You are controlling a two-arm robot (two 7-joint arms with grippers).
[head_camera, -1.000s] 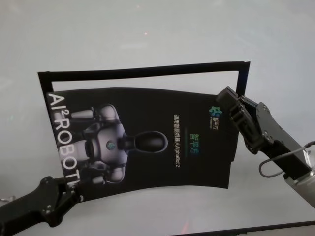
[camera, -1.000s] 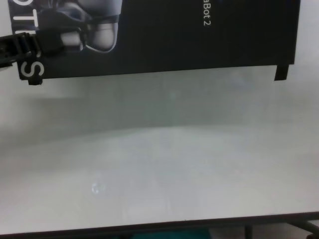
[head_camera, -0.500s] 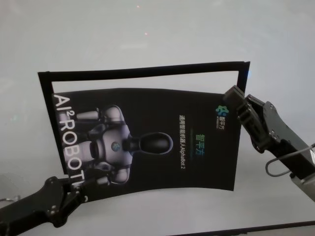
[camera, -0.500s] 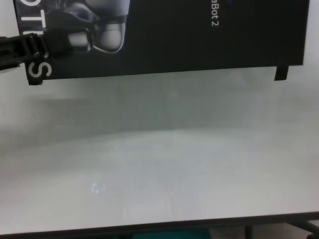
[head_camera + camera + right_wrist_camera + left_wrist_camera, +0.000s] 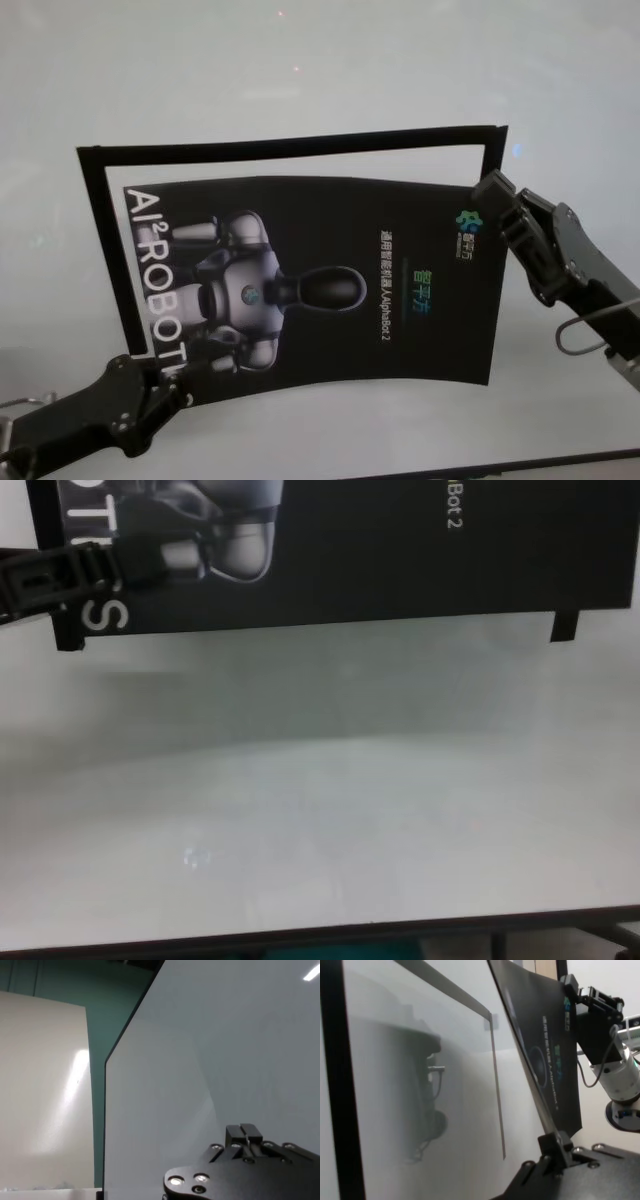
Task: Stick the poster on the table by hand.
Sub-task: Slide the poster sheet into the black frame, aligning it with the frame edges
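Altogether one poster (image 5: 330, 290), one table (image 5: 300, 70) and two grippers are seen. Slightly bowed, the poster is held above the white table between the arms, over a thin black outline (image 5: 290, 148) marked on the tabletop and jutting past its right side. Its near left corner is pinched by the closed left gripper (image 5: 160, 385), and its far right edge is clamped by the closed right gripper (image 5: 490, 195).
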